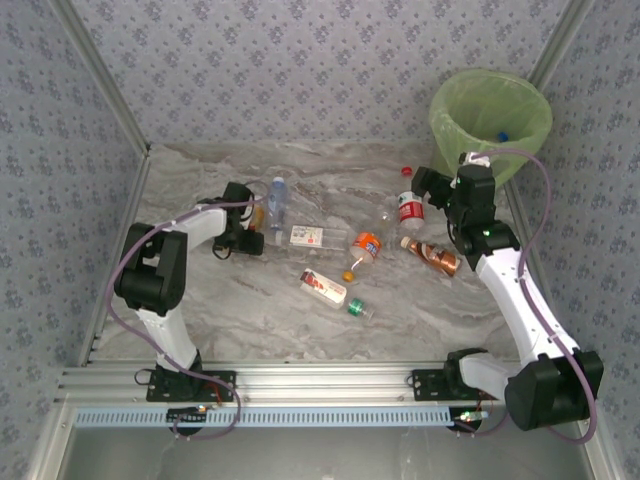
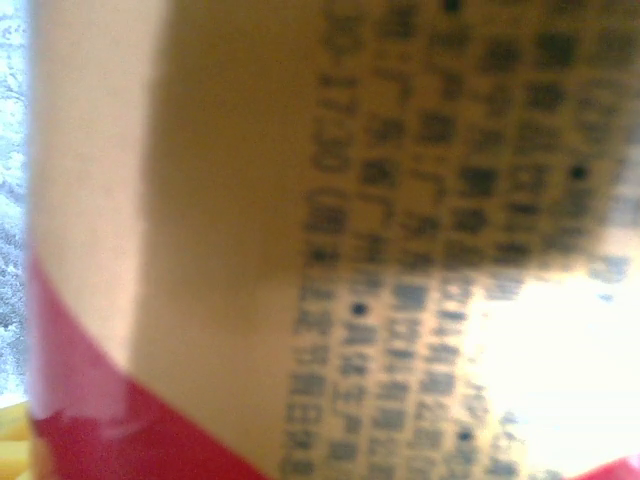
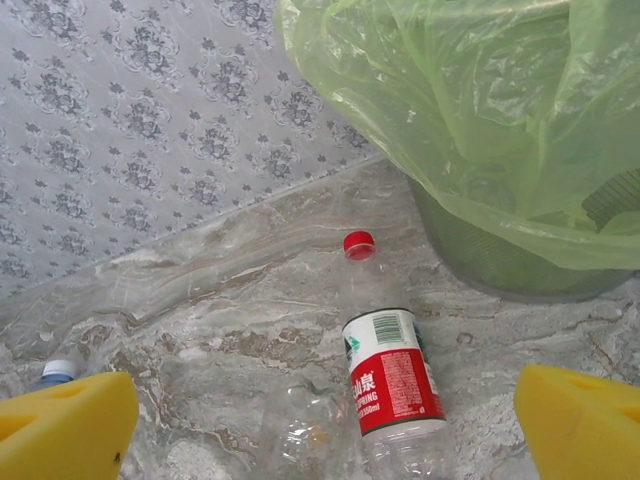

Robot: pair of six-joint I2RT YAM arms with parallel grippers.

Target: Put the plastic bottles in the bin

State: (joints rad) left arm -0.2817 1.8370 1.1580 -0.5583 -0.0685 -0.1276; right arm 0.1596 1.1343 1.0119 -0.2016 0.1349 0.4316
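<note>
We start with the marble table (image 1: pixel 240 325), boxed in by patterned walls. At its one o'clock corner stands the bin (image 1: pixel 447 125), lined with a pale green bag, and a blue cap (image 1: pixel 503 135) shows inside it.

The right arm (image 1: pixel 520 290) reaches up toward one o'clock. The right gripper (image 1: pixel 432 188) hangs just beside the bin, its yellow pads (image 3: pixel 70 425) spread wide with nothing between them. Under it lies a clear red-capped bottle (image 3: pixel 392 375), its cap pointing to twelve.

The left arm (image 1: pixel 160 270) folds in at nine o'clock. The left gripper (image 1: pixel 247 240) sits low against an amber bottle (image 1: pixel 257 216). Its wrist camera sees a blurred tan-and-red label (image 2: pixel 230 200) pressed close, so we cannot tell whether the jaws are pinching it.

The other plastic bottles lie loose on the table:
- a blue-labelled bottle (image 1: pixel 277 200) at eleven
- an orange-labelled bottle (image 1: pixel 368 245) near the centre
- a coppery bottle (image 1: pixel 435 256) at three
- a red-and-white bottle (image 1: pixel 322 286) toward six
</note>
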